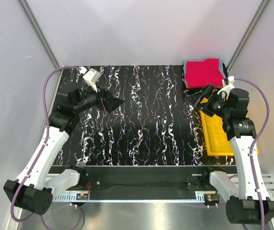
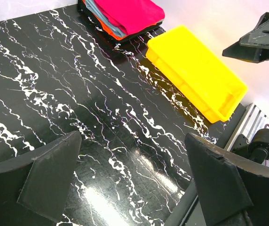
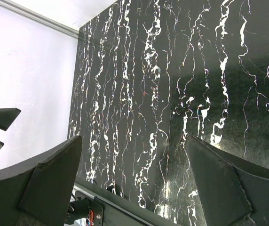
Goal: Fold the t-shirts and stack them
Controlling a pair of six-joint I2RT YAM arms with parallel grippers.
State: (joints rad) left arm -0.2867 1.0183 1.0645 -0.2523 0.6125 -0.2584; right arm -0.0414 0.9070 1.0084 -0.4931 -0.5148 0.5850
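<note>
A stack of folded t-shirts (image 1: 204, 73) sits at the far right corner of the table. The bright red one (image 2: 130, 13) lies on top. Below it show the edges of a grey-blue one (image 2: 107, 20), an orange one (image 2: 110, 32) and a dark one. My left gripper (image 1: 113, 103) is open and empty, held above the left part of the table, far from the stack. My right gripper (image 1: 198, 97) is open and empty, held just in front of the stack. In each wrist view the fingers (image 2: 52, 176) (image 3: 50, 181) stand wide apart with only the table between them.
A yellow plastic tray (image 1: 218, 134) lies along the right edge of the black marbled table (image 1: 142, 120), in front of the stack; it also shows in the left wrist view (image 2: 195, 70). White walls close in the back and both sides.
</note>
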